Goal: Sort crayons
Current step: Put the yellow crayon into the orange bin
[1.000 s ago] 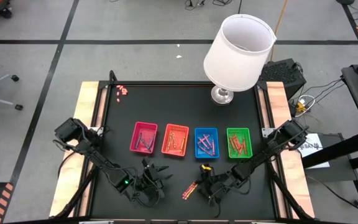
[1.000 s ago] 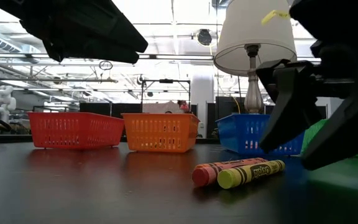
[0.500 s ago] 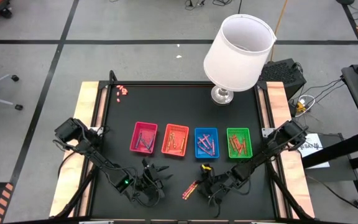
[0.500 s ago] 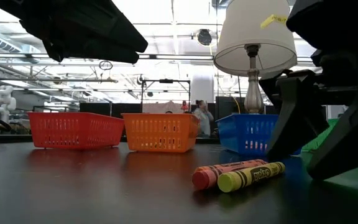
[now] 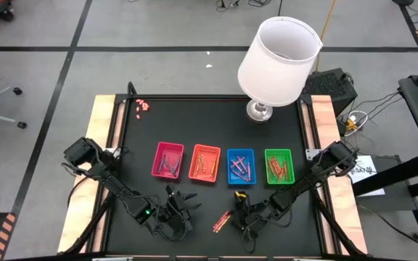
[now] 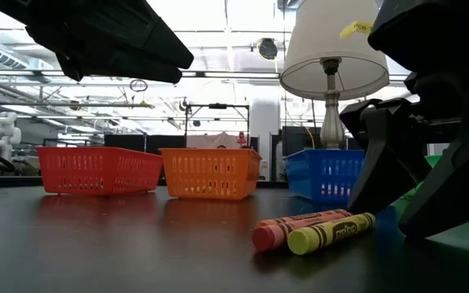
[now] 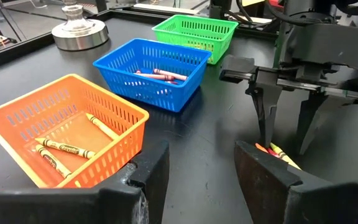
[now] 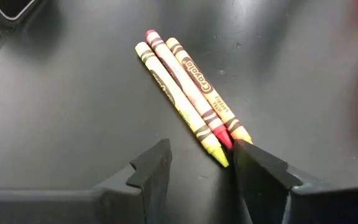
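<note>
Right gripper [image 5: 242,219] open, empty, fingers straddling the tip end of three loose crayons [image 8: 188,87] (yellow, red, orange) lying side by side near the table's [image 5: 209,116] front edge, ahead of the blue tray [image 5: 240,166]. Left gripper [image 5: 181,206] open, empty, parked near the front edge ahead of the pink tray [image 5: 167,160]. Orange tray [image 5: 205,163], blue, pink and green tray [image 5: 279,165] all already hold crayons. My read: nearly done, only these three left; next is closing on one of them

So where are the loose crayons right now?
Three loose crayons lie side by side on the black table, near edge, under the open right gripper.
</note>
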`<state>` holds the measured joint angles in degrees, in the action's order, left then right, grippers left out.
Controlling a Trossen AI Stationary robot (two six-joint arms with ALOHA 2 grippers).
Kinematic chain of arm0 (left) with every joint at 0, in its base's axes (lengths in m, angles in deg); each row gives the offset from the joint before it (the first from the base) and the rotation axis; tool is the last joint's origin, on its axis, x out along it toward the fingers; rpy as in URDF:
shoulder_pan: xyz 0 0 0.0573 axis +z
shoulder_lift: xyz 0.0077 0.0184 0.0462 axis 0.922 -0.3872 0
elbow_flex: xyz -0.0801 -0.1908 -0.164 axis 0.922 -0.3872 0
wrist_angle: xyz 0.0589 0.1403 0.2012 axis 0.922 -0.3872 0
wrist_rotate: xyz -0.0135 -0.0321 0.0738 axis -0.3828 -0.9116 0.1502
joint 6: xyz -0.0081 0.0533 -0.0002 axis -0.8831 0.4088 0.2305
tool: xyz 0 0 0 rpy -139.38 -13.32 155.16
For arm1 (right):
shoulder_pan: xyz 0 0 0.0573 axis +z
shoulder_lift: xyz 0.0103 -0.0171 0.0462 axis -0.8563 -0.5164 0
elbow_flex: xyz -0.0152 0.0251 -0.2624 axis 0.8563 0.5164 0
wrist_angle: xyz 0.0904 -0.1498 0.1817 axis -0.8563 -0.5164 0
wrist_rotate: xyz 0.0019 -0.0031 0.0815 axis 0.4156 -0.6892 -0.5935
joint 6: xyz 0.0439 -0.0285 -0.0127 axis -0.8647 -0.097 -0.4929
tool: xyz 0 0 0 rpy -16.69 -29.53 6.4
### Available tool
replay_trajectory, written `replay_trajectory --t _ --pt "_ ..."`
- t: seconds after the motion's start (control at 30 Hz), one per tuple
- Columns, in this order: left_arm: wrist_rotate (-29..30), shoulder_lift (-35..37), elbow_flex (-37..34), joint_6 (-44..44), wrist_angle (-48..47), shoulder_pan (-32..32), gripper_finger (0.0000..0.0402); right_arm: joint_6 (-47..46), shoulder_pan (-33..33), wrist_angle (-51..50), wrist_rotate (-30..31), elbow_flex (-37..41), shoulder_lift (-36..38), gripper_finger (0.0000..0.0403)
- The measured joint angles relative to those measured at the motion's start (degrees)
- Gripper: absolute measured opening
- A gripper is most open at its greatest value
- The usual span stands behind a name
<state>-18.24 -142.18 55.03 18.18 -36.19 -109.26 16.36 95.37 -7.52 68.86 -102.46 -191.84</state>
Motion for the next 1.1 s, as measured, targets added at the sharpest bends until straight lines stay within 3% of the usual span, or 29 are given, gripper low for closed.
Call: replay_trajectory --t 0.8,1.1 --pt "-0.66 0.02 0.00 0.01 -0.09 0.00 0.0179 -4.91 1.16 -2.71 -1.78 0.17 2.45 0.0164" --pt "-0.66 0.02 0.00 0.02 -0.08 0.00 0.0179 -2.85 1.16 -1.60 -1.93 0.17 2.49 0.0164"
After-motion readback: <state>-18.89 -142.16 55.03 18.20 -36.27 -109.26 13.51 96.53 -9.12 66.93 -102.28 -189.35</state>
